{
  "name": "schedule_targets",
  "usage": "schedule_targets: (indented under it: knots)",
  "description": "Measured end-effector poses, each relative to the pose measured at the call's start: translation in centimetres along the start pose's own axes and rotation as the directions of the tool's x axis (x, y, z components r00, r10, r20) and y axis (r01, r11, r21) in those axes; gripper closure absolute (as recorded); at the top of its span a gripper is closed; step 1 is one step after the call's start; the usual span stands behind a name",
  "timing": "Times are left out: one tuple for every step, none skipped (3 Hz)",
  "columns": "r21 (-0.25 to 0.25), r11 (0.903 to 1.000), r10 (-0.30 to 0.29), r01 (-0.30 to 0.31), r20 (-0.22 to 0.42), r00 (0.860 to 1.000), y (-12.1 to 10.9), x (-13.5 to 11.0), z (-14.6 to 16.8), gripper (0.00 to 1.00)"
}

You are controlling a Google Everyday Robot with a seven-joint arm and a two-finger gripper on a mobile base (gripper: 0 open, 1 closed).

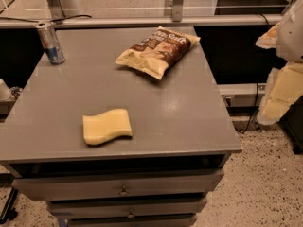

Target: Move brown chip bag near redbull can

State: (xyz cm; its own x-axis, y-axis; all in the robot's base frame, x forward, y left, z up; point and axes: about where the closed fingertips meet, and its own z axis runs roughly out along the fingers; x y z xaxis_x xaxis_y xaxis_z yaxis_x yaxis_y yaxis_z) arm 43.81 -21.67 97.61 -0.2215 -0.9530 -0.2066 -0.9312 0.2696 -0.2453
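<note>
The brown chip bag (158, 51) lies flat on the grey table (189, 117) at the back, right of the middle, dark brown front up with pale tan edges. The redbull can (50, 42) stands upright at the table's back left corner, well apart from the bag. My gripper (275, 67) hangs off the table's right side, level with the bag and clear of it. Its pale yellow fingers (284, 91) stand apart with nothing between them.
A yellow wavy sponge (107, 126) lies on the front left part of the table. Drawers (123, 188) sit below the front edge. A rail and a glass partition (142, 21) run behind the table. Speckled floor (265, 183) lies to the right.
</note>
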Motion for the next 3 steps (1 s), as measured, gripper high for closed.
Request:
schedule_targets:
  knots:
    - [0.013, 0.9999, -0.004, 0.004, 0.014, 1.0, -0.3, -0.3, 0.0, 0.0]
    - [0.014, 0.9999, -0.005, 0.005, 0.016, 1.0, -0.4, -0.3, 0.0, 0.0]
    - [0.019, 0.9996, -0.02, 0.019, 0.078, 0.997, -1.9, -1.5, 2.5, 0.0]
